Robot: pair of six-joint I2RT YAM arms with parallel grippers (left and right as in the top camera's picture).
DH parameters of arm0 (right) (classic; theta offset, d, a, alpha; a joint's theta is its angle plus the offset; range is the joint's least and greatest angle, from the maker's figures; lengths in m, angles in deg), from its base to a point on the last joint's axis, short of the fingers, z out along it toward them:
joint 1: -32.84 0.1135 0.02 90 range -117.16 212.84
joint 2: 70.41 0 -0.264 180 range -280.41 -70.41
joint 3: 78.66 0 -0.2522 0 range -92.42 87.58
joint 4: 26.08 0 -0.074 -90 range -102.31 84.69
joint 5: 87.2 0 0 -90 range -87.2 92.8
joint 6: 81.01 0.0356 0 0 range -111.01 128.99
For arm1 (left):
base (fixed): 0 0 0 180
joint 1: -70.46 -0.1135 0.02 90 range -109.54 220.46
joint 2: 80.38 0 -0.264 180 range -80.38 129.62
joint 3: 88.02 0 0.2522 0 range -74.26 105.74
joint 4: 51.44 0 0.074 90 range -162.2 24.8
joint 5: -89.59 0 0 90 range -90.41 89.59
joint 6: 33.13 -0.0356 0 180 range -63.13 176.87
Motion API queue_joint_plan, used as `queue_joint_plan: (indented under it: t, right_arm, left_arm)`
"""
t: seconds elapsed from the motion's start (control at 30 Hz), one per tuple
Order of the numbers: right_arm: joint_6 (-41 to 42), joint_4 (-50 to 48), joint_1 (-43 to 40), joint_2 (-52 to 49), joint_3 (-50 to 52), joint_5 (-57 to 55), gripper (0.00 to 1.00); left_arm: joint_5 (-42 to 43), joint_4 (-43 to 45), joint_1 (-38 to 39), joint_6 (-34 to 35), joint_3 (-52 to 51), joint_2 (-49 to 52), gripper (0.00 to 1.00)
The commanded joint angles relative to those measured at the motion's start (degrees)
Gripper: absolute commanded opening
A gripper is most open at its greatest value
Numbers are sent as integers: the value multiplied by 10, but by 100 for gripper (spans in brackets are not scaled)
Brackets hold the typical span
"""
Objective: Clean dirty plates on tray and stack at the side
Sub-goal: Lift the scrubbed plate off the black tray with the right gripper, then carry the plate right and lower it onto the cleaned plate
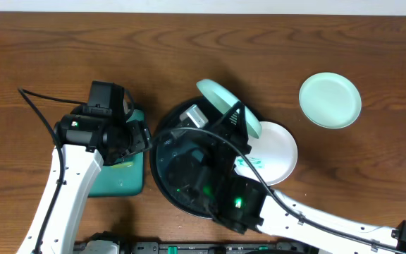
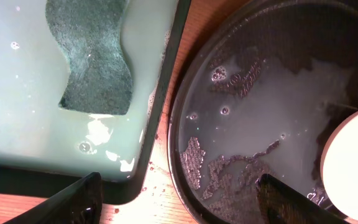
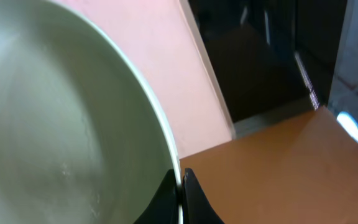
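you've got: teal-green rectangular tray [image 1: 122, 182], dark rim, left of centre on the table | shallow milky water [image 2: 17, 93] in it, few bubbles | dark green wavy-edged sponge [image 2: 95, 56] lying flat in that water | wooden table [image 1: 48, 49], brown grain | wet droplets [image 2: 157, 186] on the wood just off the tray's corner

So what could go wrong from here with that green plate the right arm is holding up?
1. The right gripper pinches the pale mint-green round plate only at its thin rim, tilted above the round black tray. If the plate is wet, it may slip and drop.
2. The smeared white round plate appears to overhang the tray's rim, so swinging the held plate past might knock it.
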Motion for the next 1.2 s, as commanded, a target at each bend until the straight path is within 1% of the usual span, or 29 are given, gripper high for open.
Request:
queue_joint_plan:
  t: [0.0,0.07,0.1,0.2,0.3,0.4,0.47,0.5,0.57,0.6,0.63,0.67,0.7,0.77,0.87,0.9,0.93,0.97,1.0,1.03,1.07,1.13,1.17]
  right_arm:
    - [23,-25,-29,4,-2,-2,1]
    - [-18,-18,-21,4,-2,16,1]
    - [-19,-19,-23,4,-2,26,1]
    - [27,-27,-33,4,-2,66,1]
    - [86,26,-33,4,-2,157,1]
    - [186,107,-37,4,-2,305,1]
    - [275,160,-48,4,-2,436,1]
    - [307,181,-57,3,-2,511,1]
    - [358,205,-80,1,-2,655,1]
    - [372,211,-94,-1,-2,712,1]
    - [383,216,-107,-2,-2,740,1]
    - [402,220,-120,-4,-2,722,1]
    - [426,228,-130,-4,-2,659,1]
    - [457,246,-144,-4,-2,473,1]
    - [458,254,-151,-5,-2,170,1]
    - [449,247,-152,-5,-2,84,1]
    - [430,232,-153,-5,-2,19,1]
    - [403,213,-153,-5,-2,-18,1]
    - [368,195,-153,-5,-2,-17,1]
    - [346,184,-152,-5,-2,7,1]
    - [335,186,-149,-5,-2,54,1]
    - [329,212,-142,-5,-2,216,1]
    - [334,223,-142,-5,-2,318,1]
  left_arm:
    - [-1,-2,1,-2,-4,2,79]
    - [-1,-2,1,-2,-4,2,80]
    - [-1,-2,1,-2,-5,2,79]
    - [-1,-2,1,-2,-4,2,79]
    - [-1,-2,1,-2,-4,2,79]
    - [-1,-2,1,-2,-4,2,79]
    - [-1,-2,1,-2,-4,2,79]
    - [-1,-2,1,-2,-5,2,79]
    - [-1,-2,1,-2,-4,2,79]
    - [-1,-2,1,-2,-4,2,79]
    - [-1,-2,1,-2,-4,2,79]
    - [-1,-2,1,-2,-4,2,79]
    - [-1,-2,1,-2,-4,2,80]
    - [-1,-2,1,-2,-4,2,79]
    - [-1,-2,1,-2,-5,2,79]
    - [-1,-2,1,-2,-4,2,79]
    - [-1,-2,1,-1,-4,2,79]
    - [-1,-2,1,-1,-4,2,79]
    - [-1,-1,1,-1,-4,2,79]
    - [-1,0,1,-1,-4,2,79]
    - [-1,0,1,-1,-4,2,79]
    - [-1,0,1,-1,-5,2,79]
    - [-1,0,1,-1,-4,2,79]
